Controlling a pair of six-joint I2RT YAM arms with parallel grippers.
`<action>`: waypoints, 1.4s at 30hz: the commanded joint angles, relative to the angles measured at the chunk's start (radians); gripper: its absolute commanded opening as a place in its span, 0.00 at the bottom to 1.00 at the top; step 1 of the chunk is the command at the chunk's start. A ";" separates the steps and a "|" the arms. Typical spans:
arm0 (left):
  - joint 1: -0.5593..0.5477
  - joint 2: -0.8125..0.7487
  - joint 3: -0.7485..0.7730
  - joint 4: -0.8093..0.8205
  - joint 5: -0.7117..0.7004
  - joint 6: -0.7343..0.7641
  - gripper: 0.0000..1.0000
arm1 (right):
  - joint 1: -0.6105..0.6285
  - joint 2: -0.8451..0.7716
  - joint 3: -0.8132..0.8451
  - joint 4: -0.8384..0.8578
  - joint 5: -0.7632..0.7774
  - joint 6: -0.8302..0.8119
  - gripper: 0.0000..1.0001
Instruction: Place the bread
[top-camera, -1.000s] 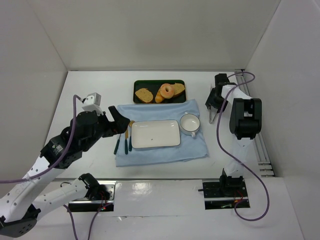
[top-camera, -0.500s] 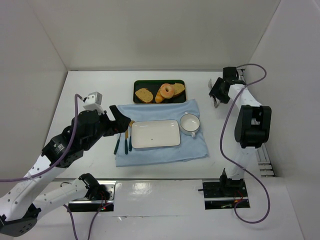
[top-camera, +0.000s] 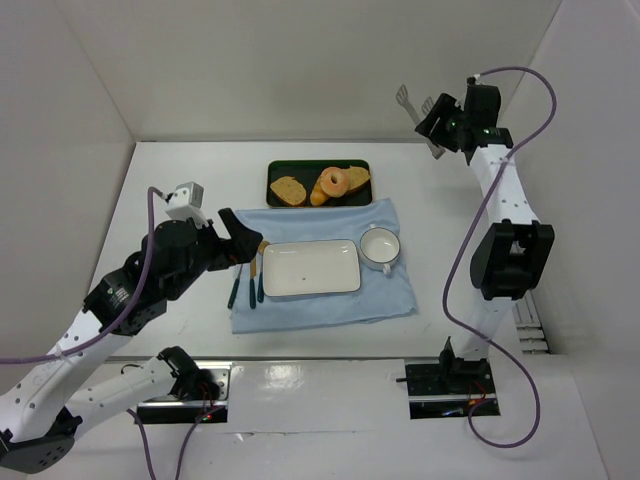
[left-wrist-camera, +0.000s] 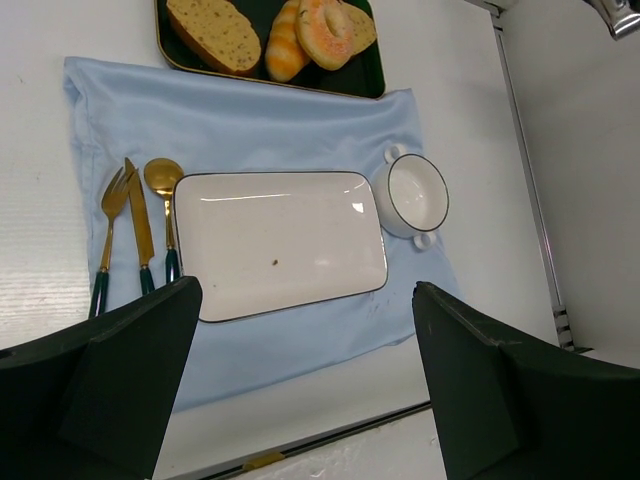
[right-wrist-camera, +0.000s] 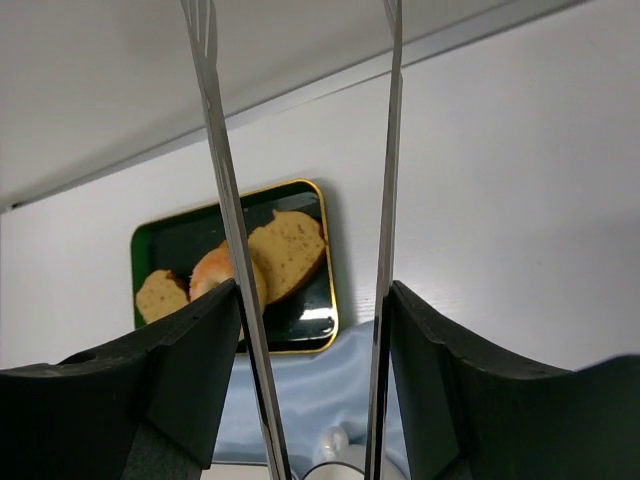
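Right gripper is raised high near the back wall, well apart from the food, its jaws narrowed onto a pair of thin metal tongs. The tongs' two long shiny arms run up out of the right wrist view. Left gripper hangs over the left end of the pale blue cloth with its jaws wide and nothing between them.

The bread is a small ring with a centre hole and a glossy orange-brown crust that is paler and pinkish on top. It sits in the dark green tray at the back of the table. Being round, it has no long axis. Its hole faces roughly upward, though whether it lies quite flat I cannot tell. It rests partly on a toast slice to its right, with a ridged golden roll touching its left side. A second, coarse-crumbed toast slice lies at the tray's left end. The tray is a rounded rectangle with a thin gold rim.

On the cloth sit a white rectangular plate and a white cup.
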 joint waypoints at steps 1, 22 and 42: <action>-0.004 -0.004 -0.003 0.044 -0.009 0.009 1.00 | 0.019 0.062 0.086 -0.015 -0.172 -0.071 0.65; -0.004 0.034 -0.022 0.108 0.000 0.027 1.00 | 0.204 -0.016 -0.065 -0.216 -0.178 -0.223 0.65; -0.004 0.091 -0.012 0.156 0.018 0.073 1.00 | 0.242 -0.075 -0.178 -0.204 -0.138 -0.184 0.65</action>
